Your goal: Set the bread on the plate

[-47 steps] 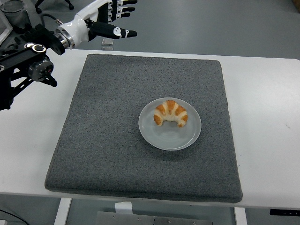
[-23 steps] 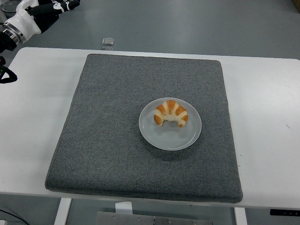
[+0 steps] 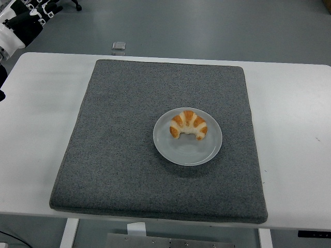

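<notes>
The left arm (image 3: 15, 23) has drawn back since a second ago: then it reached in over the table's far left corner, half a second ago only its forearm and hand showed there, and now just a scrap of it shows at the top left edge, off the table. Its hand is too cut off to tell whether the fingers are open or curled; it holds nothing that can be seen. The right arm is out of view.

Nothing else has moved. There is one table (image 3: 36, 129), one grey mat (image 3: 114, 150), one plate (image 3: 183, 152) and one bread (image 3: 189, 124), a crescent roll lying on the far half of the plate. One small clear block (image 3: 119, 46) sits at the table's far edge.

The plate sits right of the mat's middle, well apart from every mat edge. Bare mat surrounds it, widest to the left. White table borders the mat left and right.
</notes>
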